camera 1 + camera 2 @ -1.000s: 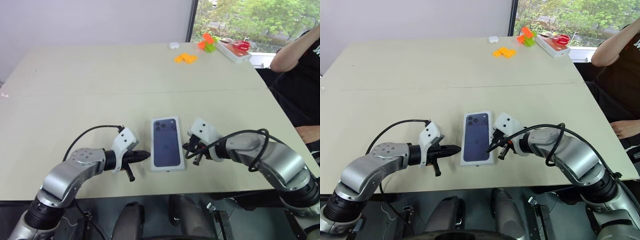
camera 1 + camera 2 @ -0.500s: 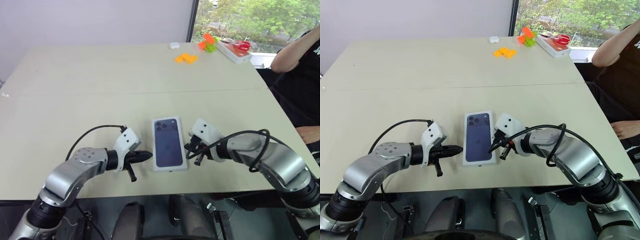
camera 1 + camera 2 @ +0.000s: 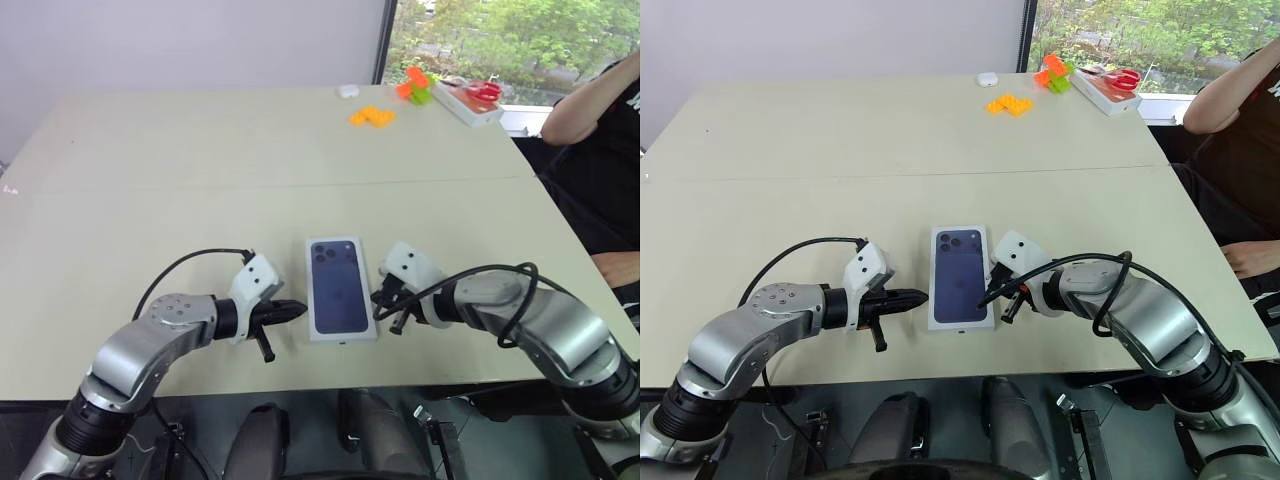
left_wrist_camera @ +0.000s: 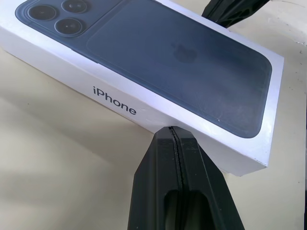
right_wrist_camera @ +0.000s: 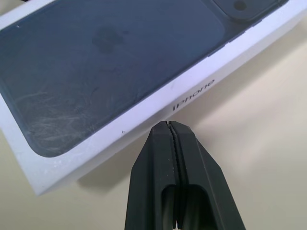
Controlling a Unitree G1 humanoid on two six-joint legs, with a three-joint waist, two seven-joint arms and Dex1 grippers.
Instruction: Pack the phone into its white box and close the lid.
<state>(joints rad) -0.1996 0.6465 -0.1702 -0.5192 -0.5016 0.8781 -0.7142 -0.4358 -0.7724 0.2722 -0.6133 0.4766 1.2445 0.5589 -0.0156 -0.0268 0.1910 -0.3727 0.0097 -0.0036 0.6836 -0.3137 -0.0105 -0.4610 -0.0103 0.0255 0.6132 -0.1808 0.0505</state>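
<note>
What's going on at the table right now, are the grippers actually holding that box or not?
Neither holds it. The closed white box, phone picture on its top, lies flat on the table. The left gripper and right gripper are both shut, one at each long side, tips at or very near the side walls. A person's arm rests at the far right.

Closed box [image 3: 340, 290] has shifted slightly across the counter, away from the left fingers [image 3: 288, 312] and toward the right fingers [image 3: 384, 301], its near end moving most, so it now lies straighter between them. Left fingers have followed and their tips sit against its long side.
</note>
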